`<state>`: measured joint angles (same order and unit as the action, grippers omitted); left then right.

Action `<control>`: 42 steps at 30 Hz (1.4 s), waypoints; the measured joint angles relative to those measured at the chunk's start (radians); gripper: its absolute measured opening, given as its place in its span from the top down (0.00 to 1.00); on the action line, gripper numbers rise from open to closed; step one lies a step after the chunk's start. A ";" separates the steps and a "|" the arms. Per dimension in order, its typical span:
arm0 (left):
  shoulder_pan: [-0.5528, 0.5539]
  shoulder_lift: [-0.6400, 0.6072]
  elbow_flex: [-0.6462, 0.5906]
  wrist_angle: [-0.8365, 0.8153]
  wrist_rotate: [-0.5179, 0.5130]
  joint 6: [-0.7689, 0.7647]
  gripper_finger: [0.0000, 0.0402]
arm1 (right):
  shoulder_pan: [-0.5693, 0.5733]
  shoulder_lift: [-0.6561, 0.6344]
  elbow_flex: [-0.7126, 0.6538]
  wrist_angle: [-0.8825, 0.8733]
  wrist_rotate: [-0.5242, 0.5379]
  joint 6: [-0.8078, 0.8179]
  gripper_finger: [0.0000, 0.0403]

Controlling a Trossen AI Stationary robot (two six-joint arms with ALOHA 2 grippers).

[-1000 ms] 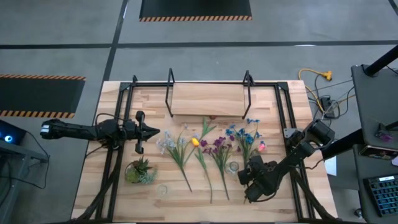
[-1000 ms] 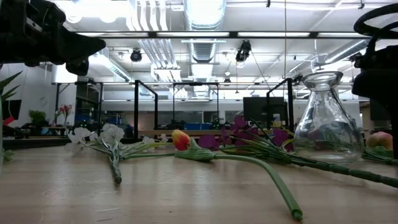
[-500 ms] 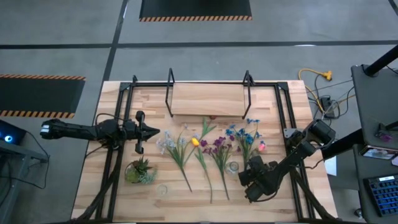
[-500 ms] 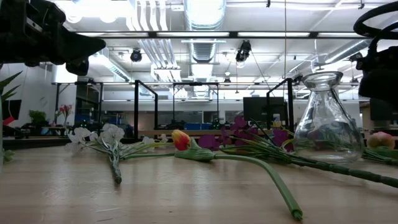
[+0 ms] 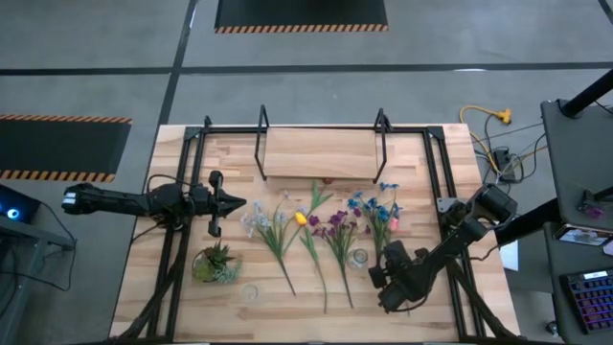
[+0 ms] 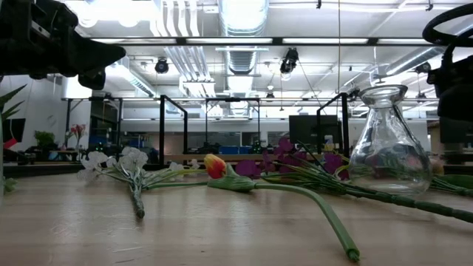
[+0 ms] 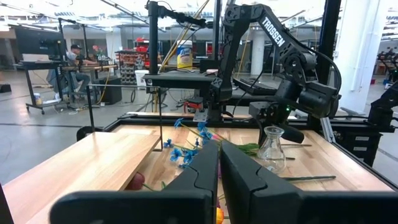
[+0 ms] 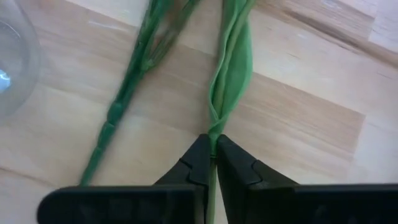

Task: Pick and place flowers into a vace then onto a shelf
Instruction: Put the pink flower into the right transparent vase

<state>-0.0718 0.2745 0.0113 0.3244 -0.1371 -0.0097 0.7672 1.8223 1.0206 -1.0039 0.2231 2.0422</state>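
Several flowers lie flat on the tabletop in the high view: white [image 5: 257, 222], yellow [image 5: 301, 218], purple [image 5: 336, 222] and blue [image 5: 377, 205]. The clear glass vace [image 5: 359, 257] stands upright on its base among their stems, near the right in the low view [image 6: 389, 140]. The wooden shelf [image 5: 319, 153] stands at the far middle. My right gripper [image 5: 386, 261] is low beside the vace, shut on a green stem whose pink head [image 5: 394, 233] lies just beyond. My left gripper [image 5: 230, 203] hovers shut at the table's left, holding nothing. My right gripper pinches a thin green flower stem [image 8: 212, 142] between its two fingertips [image 8: 198, 155], just below a long leaf [image 8: 234, 74]. The fingers slant down from the table's near right. The stem runs on ahead of them close over the wood; whether it is lifted, I cannot tell.
A small green potted plant [image 5: 215, 264] stands near left, with a small clear object [image 5: 250, 290] by the near edge. A second green stem [image 8: 124, 106] lies close beside the held one. A black metal frame [image 5: 436, 172] runs along the table's sides.
My right gripper has shut on the green stem. The flower's pink head has shifted a little toward the blue flowers and left its earlier place at the low view's right edge.
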 joint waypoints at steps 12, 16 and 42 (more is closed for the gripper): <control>0.000 0.000 0.000 0.000 0.000 0.000 1.00 | 0.024 -0.053 0.120 -0.262 -0.012 0.023 0.97; 0.000 0.000 0.000 0.001 0.000 0.000 1.00 | 0.023 -0.085 0.183 -0.349 0.045 0.010 0.97; 0.000 0.000 0.000 0.001 0.000 0.000 1.00 | 0.027 -0.370 0.383 -0.346 0.811 -0.560 0.97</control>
<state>-0.0715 0.2745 0.0116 0.3252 -0.1374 -0.0097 0.7940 1.4520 1.4035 -1.3501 1.0344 1.4820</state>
